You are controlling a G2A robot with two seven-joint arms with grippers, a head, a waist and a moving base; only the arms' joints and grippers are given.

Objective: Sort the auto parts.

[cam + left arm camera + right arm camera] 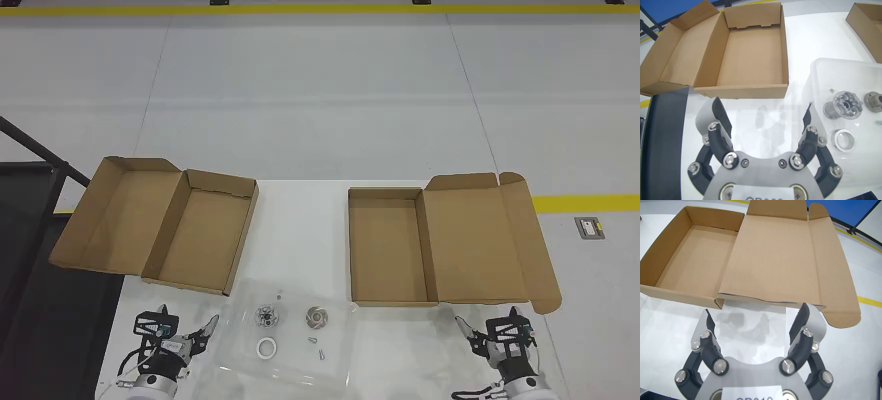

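Left pincer (763,106) and right pincer (755,308) spread wide above white table (300,230); grey floor (320,90) beyond.

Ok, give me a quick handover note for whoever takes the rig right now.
Left hand: open, empty, beside the tray, in front of the left box.
Right hand: open, empty, in front of the right box.
Parts: hub, flange and ring lie in the tray.
Done: nothing sorted; both boxes are empty.
Left: move every part into its box.
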